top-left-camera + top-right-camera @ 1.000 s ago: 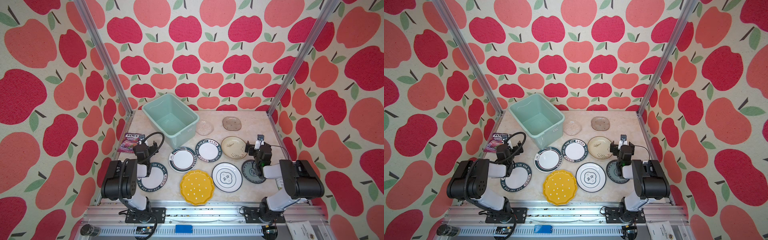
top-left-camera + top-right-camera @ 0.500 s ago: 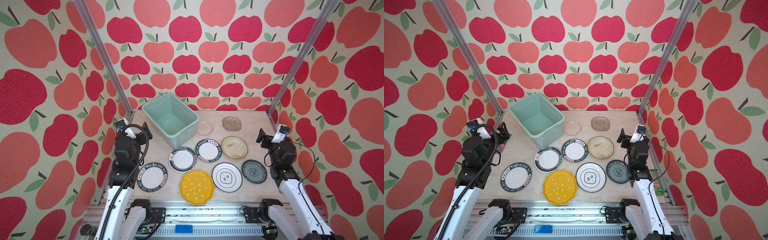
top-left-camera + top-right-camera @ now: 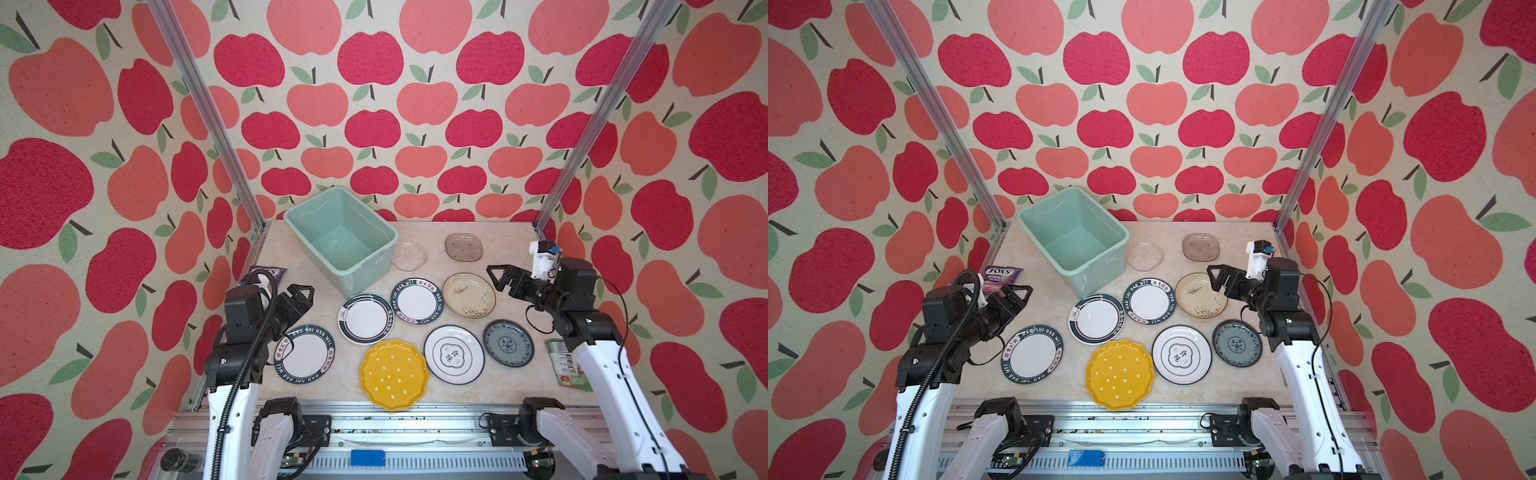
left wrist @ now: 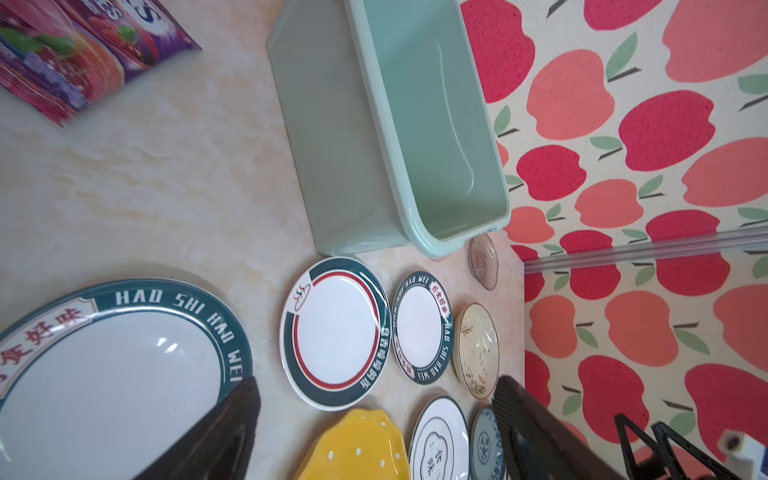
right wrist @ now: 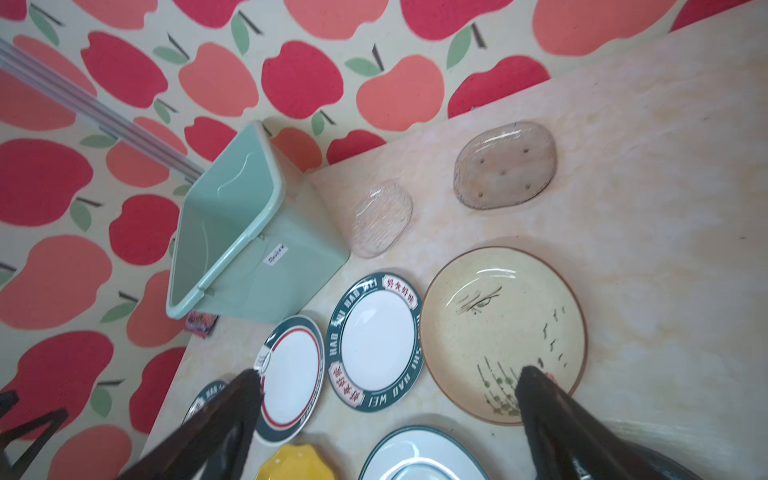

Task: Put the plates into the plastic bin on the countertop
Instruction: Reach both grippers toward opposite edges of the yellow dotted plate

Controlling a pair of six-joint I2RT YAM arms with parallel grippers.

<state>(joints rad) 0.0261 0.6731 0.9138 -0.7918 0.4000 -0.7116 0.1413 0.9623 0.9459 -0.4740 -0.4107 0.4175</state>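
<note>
My left arm (image 3: 241, 316) is covering most of the purple snack packet (image 3: 279, 273) at the far left. My right arm (image 3: 582, 291) is hiding one edge of the green packet (image 3: 561, 365) at the near right. Apple wallpaper (image 3: 374, 62) is enclosing the beige countertop (image 3: 503, 243). The green bin (image 3: 365, 274) is sitting far left, with all nine plates (image 3: 393, 374) lying flat outside it. My left gripper (image 3: 302, 297) is hovering wide open by the lettered plate (image 3: 305, 353). My right gripper (image 3: 496, 279) is hovering wide open by the cream plate (image 3: 468, 295).
</note>
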